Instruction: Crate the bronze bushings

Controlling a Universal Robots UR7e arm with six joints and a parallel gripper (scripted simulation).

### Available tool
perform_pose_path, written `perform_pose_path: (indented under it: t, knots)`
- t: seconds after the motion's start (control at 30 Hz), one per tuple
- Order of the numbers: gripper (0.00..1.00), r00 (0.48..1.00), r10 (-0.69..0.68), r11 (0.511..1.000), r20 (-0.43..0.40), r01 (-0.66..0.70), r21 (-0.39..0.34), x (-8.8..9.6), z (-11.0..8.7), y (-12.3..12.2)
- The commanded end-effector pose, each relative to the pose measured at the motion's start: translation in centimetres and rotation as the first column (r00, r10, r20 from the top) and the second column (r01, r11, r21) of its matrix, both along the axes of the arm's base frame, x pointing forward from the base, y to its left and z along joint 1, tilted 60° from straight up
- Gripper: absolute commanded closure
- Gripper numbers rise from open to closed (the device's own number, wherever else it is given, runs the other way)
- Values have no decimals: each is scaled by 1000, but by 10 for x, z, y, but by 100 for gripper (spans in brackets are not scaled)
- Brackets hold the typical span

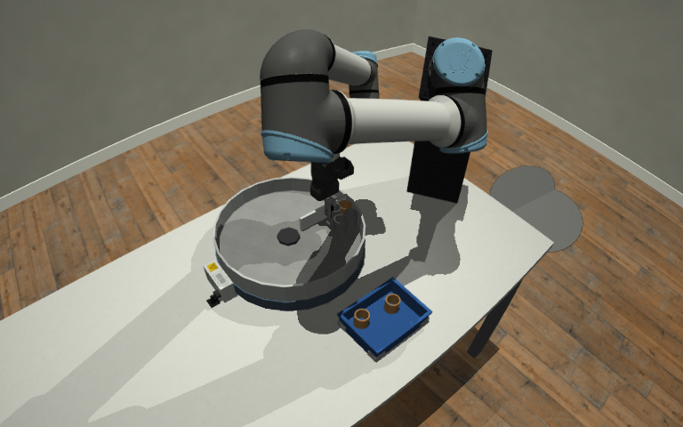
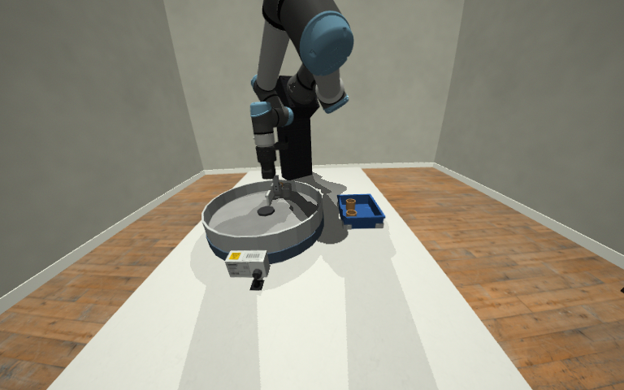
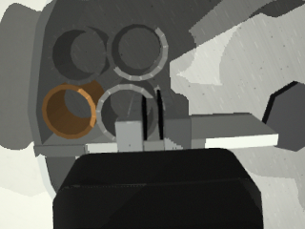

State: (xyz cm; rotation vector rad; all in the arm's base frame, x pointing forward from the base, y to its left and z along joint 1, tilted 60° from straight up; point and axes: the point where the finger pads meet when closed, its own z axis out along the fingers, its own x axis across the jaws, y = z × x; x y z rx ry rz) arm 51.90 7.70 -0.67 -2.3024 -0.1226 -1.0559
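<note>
While the arm [image 1: 397,119] [image 2: 262,123] is reaching down over the turning table [image 1: 289,293] [image 2: 262,242] [image 3: 248,57], the hand [image 1: 329,215] [image 2: 277,189] [image 3: 152,105] is rising with its narrow gap around the wall of a steel bushing [image 3: 101,112], one finger sitting inside the ring and the other outside. In the wrist view, this ring is standing just left of the frame's centre, and a bronze bushing [image 1: 345,205] [image 3: 54,114] is standing beside it at the left. Two more grey bushings, a shaded one [image 3: 62,53] at the upper left and a brighter-rimmed one [image 3: 164,52] at the upper centre, are standing above them in that frame. A straight grey bar [image 1: 312,219] [image 2: 269,197] [image 3: 233,130] is running behind the fingers towards the dark hub [image 1: 288,236] [image 2: 266,210] [image 3: 288,116] at the right edge.

Two bronze bushings are standing upright and apart in the blue crate [image 1: 389,329] [image 2: 368,210]: one [image 1: 361,325] [image 2: 351,213] towards its left corner in the top view, the other [image 1: 392,310] [image 2: 350,205] nearer its upper side. The crate is resting on the white desk [image 1: 150,362] [image 2: 299,322] [image 3: 14,210], right of the turning table in both room views, and a labelled box [image 1: 219,282] [image 2: 241,268] is sitting at the turning table's lower left in the top view.
</note>
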Motion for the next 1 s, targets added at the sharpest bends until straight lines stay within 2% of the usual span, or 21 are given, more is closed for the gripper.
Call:
perform_pose_path:
  t: [0.0, 0.97]
  knots:
    - [100, 1000, 0, 1000, 0, 0, 0, -2, 2, -2]
    - [100, 1000, -1, 1000, 1, 1, 0, -10, 8, -9]
